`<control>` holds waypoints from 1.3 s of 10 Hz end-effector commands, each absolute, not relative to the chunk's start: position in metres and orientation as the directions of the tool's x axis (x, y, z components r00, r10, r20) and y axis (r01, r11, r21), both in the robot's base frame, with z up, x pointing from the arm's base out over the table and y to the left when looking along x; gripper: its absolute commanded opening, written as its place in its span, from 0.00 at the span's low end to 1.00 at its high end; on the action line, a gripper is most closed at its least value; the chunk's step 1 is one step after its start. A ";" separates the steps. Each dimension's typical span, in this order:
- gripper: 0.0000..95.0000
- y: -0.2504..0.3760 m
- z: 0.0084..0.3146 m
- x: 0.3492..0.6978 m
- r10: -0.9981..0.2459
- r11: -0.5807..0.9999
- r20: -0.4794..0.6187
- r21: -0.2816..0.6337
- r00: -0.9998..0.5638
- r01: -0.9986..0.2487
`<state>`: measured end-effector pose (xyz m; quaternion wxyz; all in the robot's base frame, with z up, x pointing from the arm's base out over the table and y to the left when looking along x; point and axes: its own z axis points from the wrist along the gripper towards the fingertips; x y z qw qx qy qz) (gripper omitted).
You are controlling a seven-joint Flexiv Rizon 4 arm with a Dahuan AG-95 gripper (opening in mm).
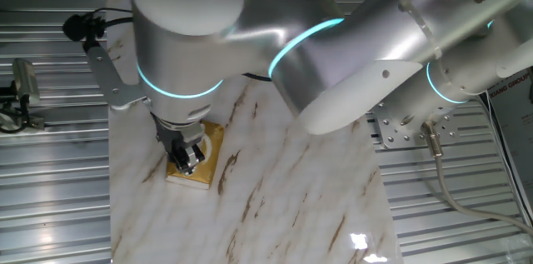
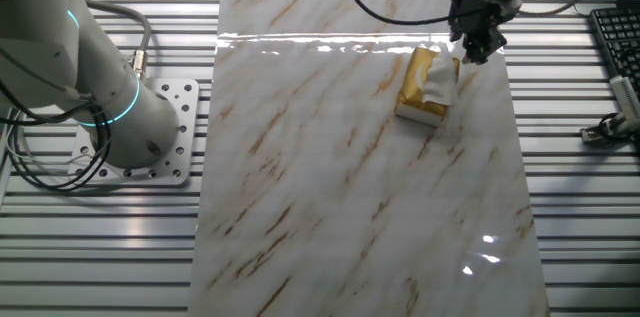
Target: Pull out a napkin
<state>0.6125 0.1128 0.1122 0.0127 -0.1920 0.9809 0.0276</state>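
The golden-yellow tissue pack (image 2: 412,89) lies on the marble table top near its far right side. It also shows in one fixed view (image 1: 210,157) under the arm's wrist. A white napkin (image 2: 441,79) sticks out of the pack's top and rises toward my gripper (image 2: 474,49). The gripper hangs just above the pack's right end, and its fingers look partly open beside the napkin's upper tip. In one fixed view the gripper (image 1: 186,157) is right over the pack, with a bit of the white napkin (image 1: 196,161) showing at the fingers. The large arm hides much of the table behind.
The marble table top (image 2: 340,187) is edged by ribbed metal on both sides. The arm's base plate (image 2: 150,147) is at the left. A keyboard (image 2: 615,42) and a clamp lie at the right edge. Black cables run above the table's far end.
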 end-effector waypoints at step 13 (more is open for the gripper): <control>0.20 0.111 0.101 0.594 -0.439 0.897 -0.102 0.001 -0.893 -0.442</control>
